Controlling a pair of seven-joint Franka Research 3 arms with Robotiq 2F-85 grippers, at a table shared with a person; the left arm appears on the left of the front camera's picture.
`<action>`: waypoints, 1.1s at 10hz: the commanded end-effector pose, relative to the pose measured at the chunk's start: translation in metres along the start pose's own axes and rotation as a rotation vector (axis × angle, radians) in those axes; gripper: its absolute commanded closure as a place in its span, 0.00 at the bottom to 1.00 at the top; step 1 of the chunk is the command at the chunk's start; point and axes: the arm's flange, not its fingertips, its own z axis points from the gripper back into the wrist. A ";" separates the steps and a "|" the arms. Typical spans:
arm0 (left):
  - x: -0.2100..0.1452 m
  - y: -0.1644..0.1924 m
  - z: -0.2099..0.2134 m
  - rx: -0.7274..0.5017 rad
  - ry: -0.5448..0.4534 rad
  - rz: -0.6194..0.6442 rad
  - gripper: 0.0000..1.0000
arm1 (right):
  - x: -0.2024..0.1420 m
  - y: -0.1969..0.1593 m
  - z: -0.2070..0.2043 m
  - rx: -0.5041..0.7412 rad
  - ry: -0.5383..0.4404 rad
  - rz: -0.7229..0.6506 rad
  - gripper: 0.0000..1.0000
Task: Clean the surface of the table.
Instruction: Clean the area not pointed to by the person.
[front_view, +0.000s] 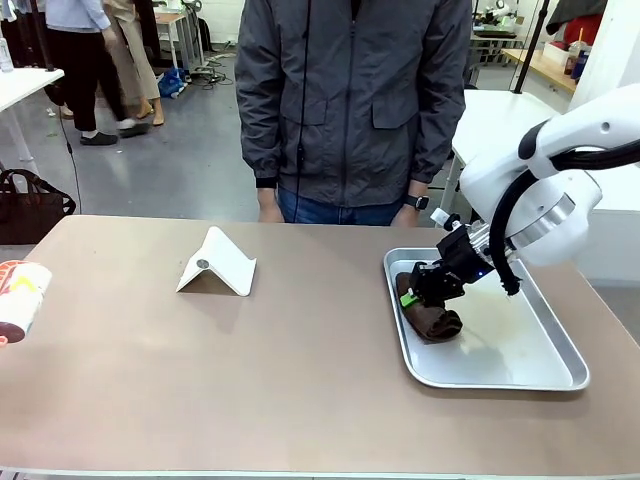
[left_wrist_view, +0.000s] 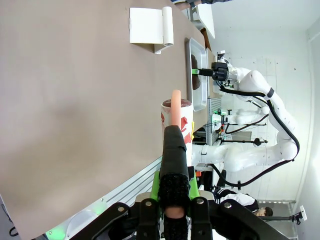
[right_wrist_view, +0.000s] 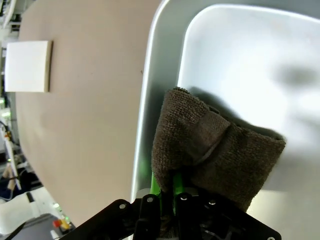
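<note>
Left wrist: pink rod (left_wrist_view: 175, 106) in pincer (left_wrist_view: 175, 131)

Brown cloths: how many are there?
1. The cloth lies bunched at the left end of the steel tray, on the table's right side, with the right jaws shut on it. Another could hide underneath.

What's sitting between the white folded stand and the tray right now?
Nothing. The front view shows bare table between the stand and the tray; the right wrist view shows the same bare stretch.
</note>
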 end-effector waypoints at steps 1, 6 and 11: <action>-0.001 -0.004 0.000 -0.002 -0.002 -0.002 0.78 | -0.008 -0.022 0.009 -0.193 -0.058 0.053 0.90; -0.001 -0.004 0.000 -0.002 -0.002 -0.002 0.78 | -0.014 -0.058 0.042 -0.175 -0.073 0.052 0.90; -0.001 -0.004 0.000 -0.002 -0.002 -0.002 0.78 | -0.031 -0.106 0.084 -0.106 -0.166 -0.043 0.90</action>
